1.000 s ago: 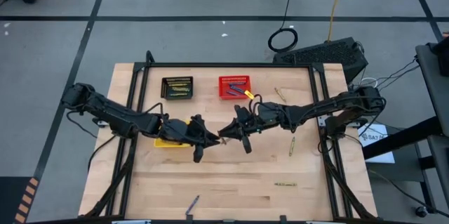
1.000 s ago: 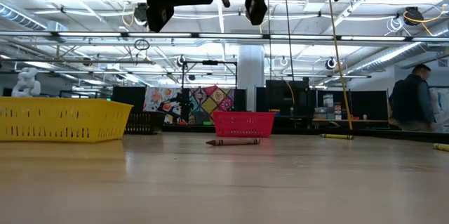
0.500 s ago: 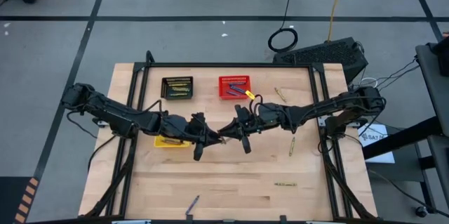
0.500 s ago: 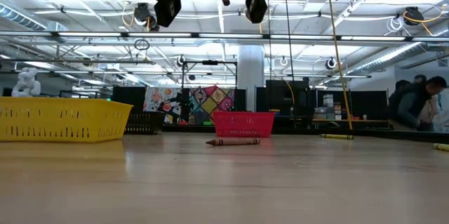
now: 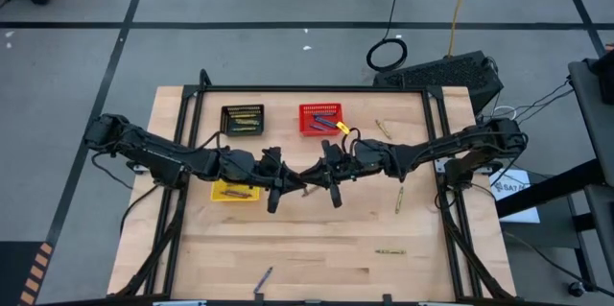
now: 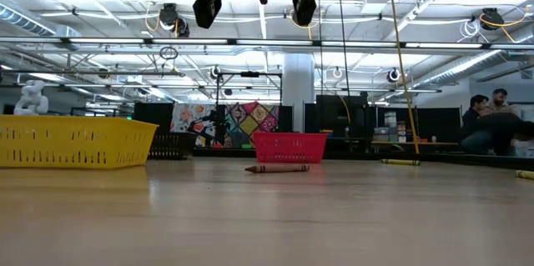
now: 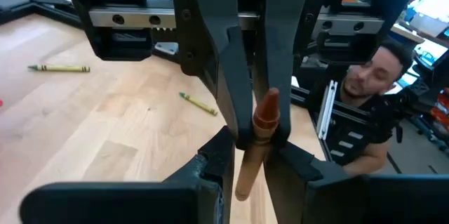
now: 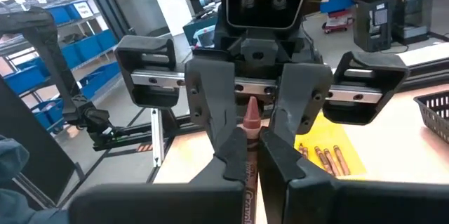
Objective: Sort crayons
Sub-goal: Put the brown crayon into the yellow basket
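Note:
High over the table's middle my two grippers face each other. My right gripper [image 5: 322, 179] [image 8: 250, 155] is shut on a brown crayon [image 8: 250, 129] whose pointed tip aims up. My left gripper [image 5: 294, 187] [image 7: 254, 150] is open, one finger on either side of that tip, with gaps showing in the right wrist view. Another brown crayon [image 6: 277, 168] lies flat on the table under them. The black basket [image 5: 242, 119] holds yellow-green crayons, the red basket [image 5: 319, 118] blue ones. The yellow basket [image 5: 233, 191] holds brown ones. My right gripper pinches the crayon's paper-wrapped shaft [image 8: 248, 175] between its two fingers. The fingers come about level from the table's right side and lie across the upright crayon. The bare tip [image 8: 250, 112] sticks up above them, and the crayon is lifted well clear of the table.
Loose yellow-green crayons lie right of the red basket [image 5: 382, 128], at the right [image 5: 398, 200] and near the front [image 5: 389, 251]. A blue one [image 5: 264, 275] lies at the front edge. A person [image 7: 372, 97] and others [image 6: 492, 124] are beyond the table.
My left gripper has moved up a little, still close to the right gripper. Its fingers now stand around the crayon's tip, where a gap showed before. More of the yellow basket shows behind it.

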